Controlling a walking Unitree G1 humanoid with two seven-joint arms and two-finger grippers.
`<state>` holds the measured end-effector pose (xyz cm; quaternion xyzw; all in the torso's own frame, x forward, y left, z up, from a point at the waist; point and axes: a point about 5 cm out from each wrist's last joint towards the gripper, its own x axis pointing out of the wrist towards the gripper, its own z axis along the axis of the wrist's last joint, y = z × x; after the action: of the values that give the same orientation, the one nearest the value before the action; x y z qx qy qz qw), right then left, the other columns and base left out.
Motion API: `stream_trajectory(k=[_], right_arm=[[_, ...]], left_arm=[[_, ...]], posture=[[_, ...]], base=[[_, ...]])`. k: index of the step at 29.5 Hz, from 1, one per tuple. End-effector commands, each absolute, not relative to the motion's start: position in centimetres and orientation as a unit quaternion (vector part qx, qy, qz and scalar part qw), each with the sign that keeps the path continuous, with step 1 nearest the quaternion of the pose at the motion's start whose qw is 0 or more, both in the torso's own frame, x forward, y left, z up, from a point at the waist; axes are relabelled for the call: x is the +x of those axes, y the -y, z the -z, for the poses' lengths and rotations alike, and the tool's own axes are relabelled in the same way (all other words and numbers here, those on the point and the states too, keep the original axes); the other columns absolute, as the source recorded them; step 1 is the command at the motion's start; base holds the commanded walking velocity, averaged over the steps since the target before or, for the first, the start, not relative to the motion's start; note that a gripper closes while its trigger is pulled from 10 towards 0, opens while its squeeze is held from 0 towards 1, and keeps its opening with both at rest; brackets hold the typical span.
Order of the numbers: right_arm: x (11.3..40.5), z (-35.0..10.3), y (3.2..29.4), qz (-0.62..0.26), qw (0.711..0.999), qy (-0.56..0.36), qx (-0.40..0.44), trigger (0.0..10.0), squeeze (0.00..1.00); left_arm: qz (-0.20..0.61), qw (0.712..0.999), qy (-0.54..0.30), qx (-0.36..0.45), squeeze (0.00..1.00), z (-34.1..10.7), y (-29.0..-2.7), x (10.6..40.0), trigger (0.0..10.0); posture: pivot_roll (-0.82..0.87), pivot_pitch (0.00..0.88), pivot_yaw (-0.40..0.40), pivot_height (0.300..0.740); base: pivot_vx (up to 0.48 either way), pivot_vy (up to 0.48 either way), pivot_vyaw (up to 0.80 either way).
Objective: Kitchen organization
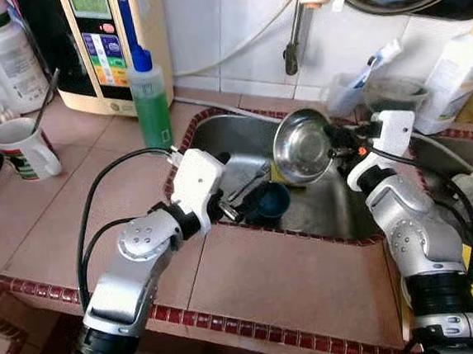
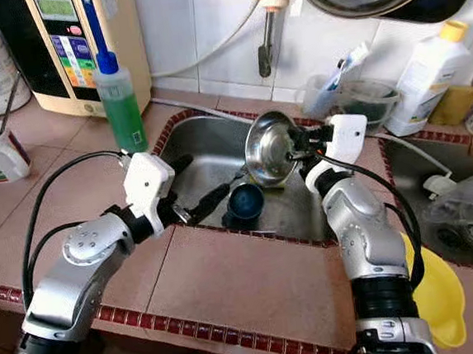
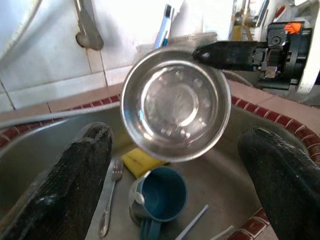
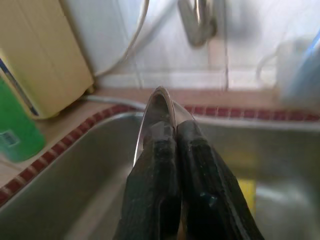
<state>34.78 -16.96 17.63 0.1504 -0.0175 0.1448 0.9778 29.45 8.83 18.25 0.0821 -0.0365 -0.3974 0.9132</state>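
A steel bowl (image 1: 303,148) hangs tilted on edge above the sink (image 1: 216,133), its hollow facing my left arm. My right gripper (image 2: 296,148) is shut on its rim; in the right wrist view the two fingers (image 4: 160,165) pinch the thin rim (image 4: 159,100). My left gripper (image 2: 197,180) is open over the sink's left side, pointing at the bowl (image 3: 175,102) with nothing between its fingers (image 3: 75,175). Below it in the sink lie a blue cup (image 1: 268,201), a yellow sponge (image 3: 137,160) and a fork (image 3: 112,195).
A green soap bottle (image 1: 149,98) stands at the sink's back left corner, with a water purifier (image 1: 113,47) behind it and a mug (image 1: 23,148) further left. The tap (image 1: 291,48) hangs over the sink. A white bottle (image 2: 427,77) and containers (image 2: 362,100) stand at the back right.
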Motion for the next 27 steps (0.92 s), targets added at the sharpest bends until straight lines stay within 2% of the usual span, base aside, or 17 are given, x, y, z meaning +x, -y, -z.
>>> stream_trajectory(k=[1, 15, 25, 26, 27], right_arm=[[35.1, -17.6, 17.0, -0.151, 0.973, 0.002, 0.175, 10.0, 0.0], [35.1, -16.5, 16.7, -0.161, 0.962, -0.033, 0.216, 10.0, 0.0], [35.1, -16.1, 16.8, -0.159, 0.956, -0.051, 0.243, 10.0, 0.0], [35.1, -16.0, 16.8, -0.16, 0.954, -0.053, 0.25, 10.0, 1.0], [35.1, -16.0, 16.8, -0.16, 0.953, -0.054, 0.252, 10.0, 1.0]], left_arm=[[0.408, 0.907, 0.04, 0.092, 0.0, -18.6, -8.5, 28.9, 10.0], [0.414, 0.905, 0.035, 0.09, 0.0, -18.7, -8.3, 28.6, 10.0], [0.441, 0.893, 0.029, 0.088, 0.0, -18.6, -7.9, 28.0, 10.0], [0.442, 0.892, 0.029, 0.088, 0.0, -18.6, -7.9, 28.0, 10.0], [0.442, 0.892, 0.029, 0.088, 0.0, -18.6, -7.8, 27.9, 10.0]], posture=[[0.02, 0.147, -0.072, 0.74], [0.02, 0.153, -0.077, 0.74], [0.02, 0.153, -0.079, 0.74], [0.02, 0.154, -0.078, 0.74], [0.02, 0.154, -0.078, 0.74]], base=[[0.0, 0.0, 0.0], [0.0, 0.0, 0.0], [0.0, 0.0, 0.0], [0.0, 0.0, 0.0], [0.0, 0.0, 0.0]])
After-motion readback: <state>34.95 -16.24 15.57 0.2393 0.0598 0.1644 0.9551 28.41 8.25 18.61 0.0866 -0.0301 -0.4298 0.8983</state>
